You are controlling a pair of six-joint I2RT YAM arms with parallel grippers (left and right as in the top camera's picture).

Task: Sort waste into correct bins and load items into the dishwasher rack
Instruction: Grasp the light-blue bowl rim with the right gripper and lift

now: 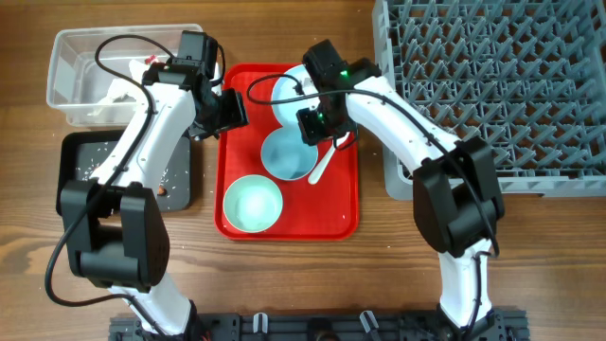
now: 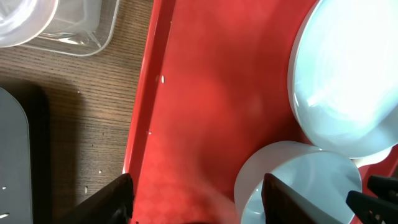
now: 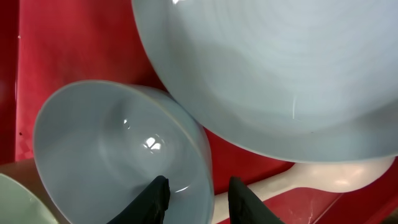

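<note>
Red tray (image 2: 205,93) is hovered over by the part-open, empty left end effector (image 2: 196,186). Blue bowl (image 3: 112,143) rim is straddled by the part-open right end effector (image 3: 198,183), nothing gripped.

left gripper (image 2: 196,202) partly open, arm bent inward. right gripper (image 3: 199,196) pointing down, fingers only narrowly apart.

I see the light blue bowl (image 3: 118,149) glossy and smooth between my right fingers (image 3: 155,199). The red tray (image 2: 205,93) under my left fingers (image 2: 115,199) looks slick plastic, the surface (image 2: 74,124) beside them matt wood.
</note>
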